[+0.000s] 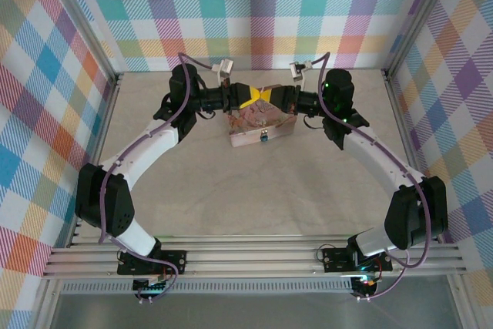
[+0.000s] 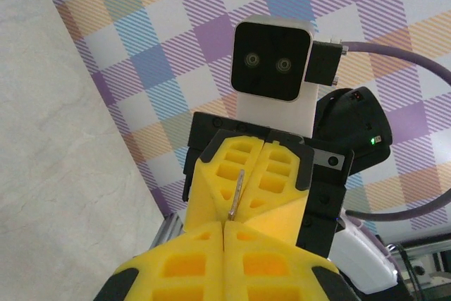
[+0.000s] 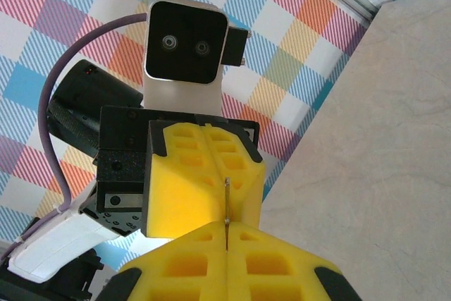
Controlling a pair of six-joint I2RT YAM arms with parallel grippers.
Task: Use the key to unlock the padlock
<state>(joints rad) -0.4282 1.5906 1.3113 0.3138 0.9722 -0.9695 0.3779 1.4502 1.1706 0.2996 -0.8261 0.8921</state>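
We saw the left gripper and the right gripper meet tip to tip above the pink floral tin. Both had their yellow fingers pressed together, and the thin metal key was pinched in both seams, bridging them. The small blue padlock sat at the near front side of the tin.

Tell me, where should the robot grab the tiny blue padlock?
Pinch the padlock by the sides of its blue body, coming from the near side. It sits on the near wall of the pink tin, so the tin likely blocks other approaches.
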